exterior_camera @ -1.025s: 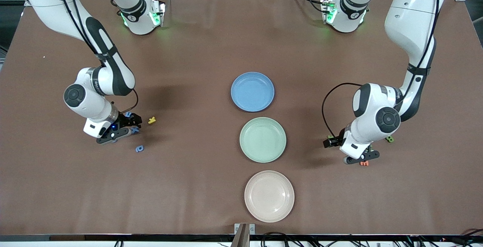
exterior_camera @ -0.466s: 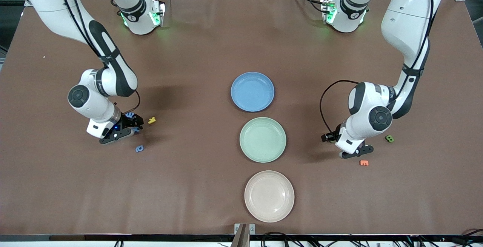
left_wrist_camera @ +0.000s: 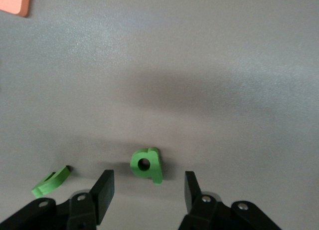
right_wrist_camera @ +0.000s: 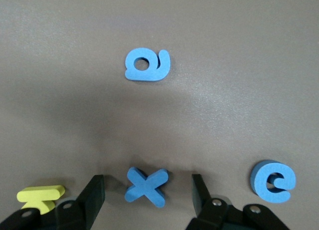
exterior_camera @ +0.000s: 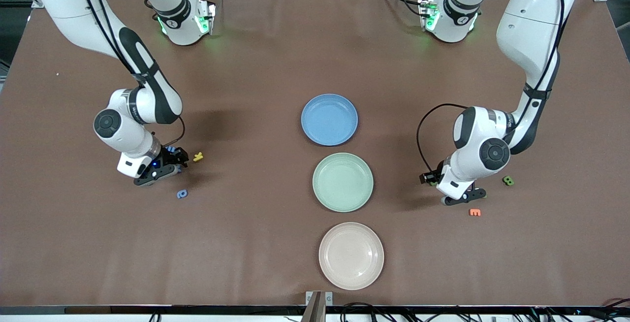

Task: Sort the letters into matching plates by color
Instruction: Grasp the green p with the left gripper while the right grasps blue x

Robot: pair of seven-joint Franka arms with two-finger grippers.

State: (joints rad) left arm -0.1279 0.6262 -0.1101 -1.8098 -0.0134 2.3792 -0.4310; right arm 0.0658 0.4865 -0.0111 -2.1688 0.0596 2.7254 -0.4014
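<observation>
Left end effector (left_wrist_camera: pixel 147 190) straddles green letter (left_wrist_camera: pixel 147 165), right end effector (right_wrist_camera: pixel 147 195) blue X (right_wrist_camera: pixel 146 185), fingers apart; centre each before pinching

Table cover (exterior_camera: pixel 256 66): brown cloth-like sheet, matt, faint creases. Blue plate (exterior_camera: pixel 329 119), green plate (exterior_camera: pixel 343 182), beige plate (exterior_camera: pixel 351 255): smooth, matt, plastic-looking. Blue x (right_wrist_camera: pixel 146 186) and green letter (left_wrist_camera: pixel 146 165): soft matt foam, cut edges. Fingers (right_wrist_camera: pixel 92 197): black matt plastic. Arm shells (exterior_camera: pixel 529 21): glossy white.
</observation>
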